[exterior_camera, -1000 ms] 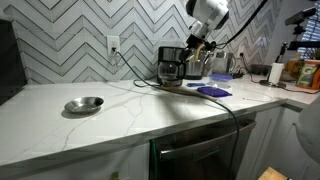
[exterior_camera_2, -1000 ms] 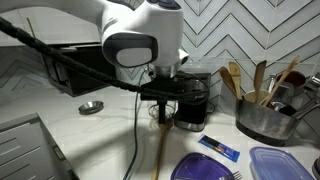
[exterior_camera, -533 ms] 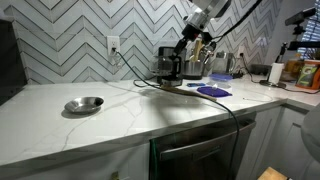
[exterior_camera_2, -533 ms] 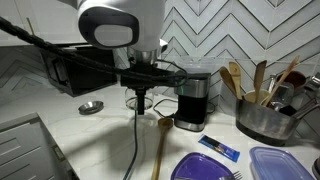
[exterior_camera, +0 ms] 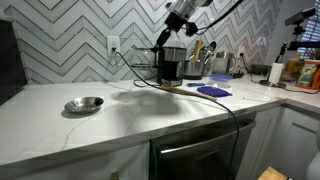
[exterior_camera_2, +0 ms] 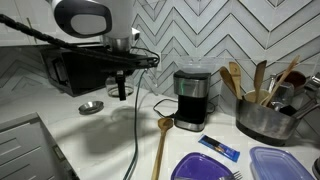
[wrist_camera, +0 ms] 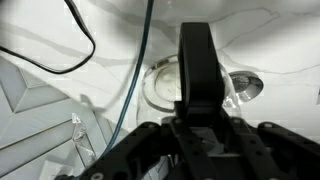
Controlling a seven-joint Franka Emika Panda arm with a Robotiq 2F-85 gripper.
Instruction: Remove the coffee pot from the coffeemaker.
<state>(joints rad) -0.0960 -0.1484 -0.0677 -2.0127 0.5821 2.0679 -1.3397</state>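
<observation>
1. Gripper: mine, black. It hangs in the air above the counter, left of the coffeemaker and apart from it. In an exterior view it sits just up and left of the machine's top. The wrist view shows the coffee pot's black handle, held in the gripper.
2. Coffeemaker: small, black, silvery front. It stands upright at the far side of the white marble counter, against the chevron backsplash.
3. Coffee pot: held in my gripper, left of the coffeemaker. The machine's lower bay reads only as dark in both exterior views. In the wrist view a pale ring lies left of the pot's handle and a glassy rounded shape lies right of it.
4. Metal bowl: shallow and round, on the counter well left of the coffeemaker.
5. Wooden spoon: lies flat, with its head just beside the coffeemaker's base.
6. Purple plate: on the counter, right of the coffeemaker.
7. Wall outlet: in the backsplash, left of the coffeemaker.
8. Utensil pot: metal, right of the coffeemaker, with wooden utensils standing in it.
</observation>
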